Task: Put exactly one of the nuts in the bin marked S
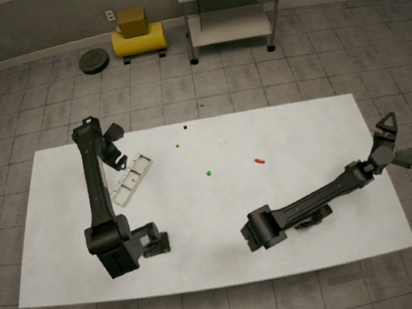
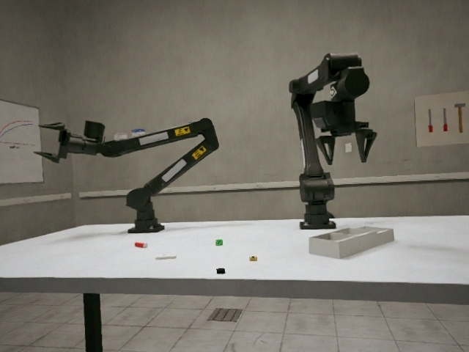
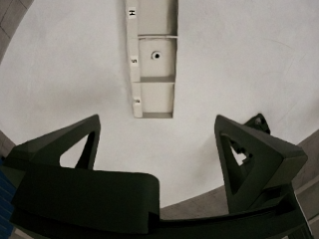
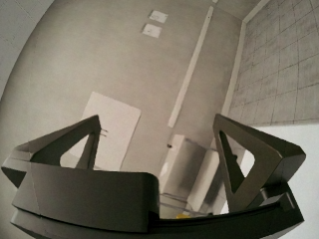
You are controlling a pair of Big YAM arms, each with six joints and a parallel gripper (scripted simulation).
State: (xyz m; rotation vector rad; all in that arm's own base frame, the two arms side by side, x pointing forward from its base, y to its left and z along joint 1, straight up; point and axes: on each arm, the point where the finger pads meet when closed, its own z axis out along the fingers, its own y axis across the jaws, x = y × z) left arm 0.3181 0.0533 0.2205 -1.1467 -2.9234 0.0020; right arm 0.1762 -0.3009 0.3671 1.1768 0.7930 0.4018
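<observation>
The left pincer point(image 1: 120, 162) point(image 2: 345, 163) point(image 3: 158, 120) is spread wide with nothing between its fingers, raised above the bench point(image 1: 198, 259) point(image 2: 264, 286) point(image 3: 60, 65). The right pincer point(image 1: 389, 124) point(image 2: 37, 138) point(image 4: 157, 120) is also spread wide and holds nothing; it points away from the objects, out past the bench's edge in the top view.

The task's nut point(image 1: 133, 179) point(image 3: 157, 56) lies in the middle compartment of a pale three-part tray, the bin marked S point(image 1: 127, 183) point(image 3: 161, 71). In the left wrist view it lies inside the walls, apart from them, its hole facing up. The bin marked H point(image 1: 143, 160) point(image 3: 157, 15) is at one side of S, and a third bin point(image 1: 121, 198) point(image 3: 157, 100) is at the other; its letter is too small to read. The whole row stands flat on the bench.

Out on the bench, well apart from the bins, are a small black piece point(image 1: 184, 126) point(image 2: 220, 270) near the far edge in the top view, a yellow piece with a dark center point(image 1: 177, 146) point(image 2: 253, 258), a green piece point(image 1: 208, 173) point(image 2: 218, 242), a red piece point(image 1: 259, 161) point(image 2: 140, 245) with a pale end, and a thin white piece point(image 2: 165, 257). None of these touches another.
</observation>
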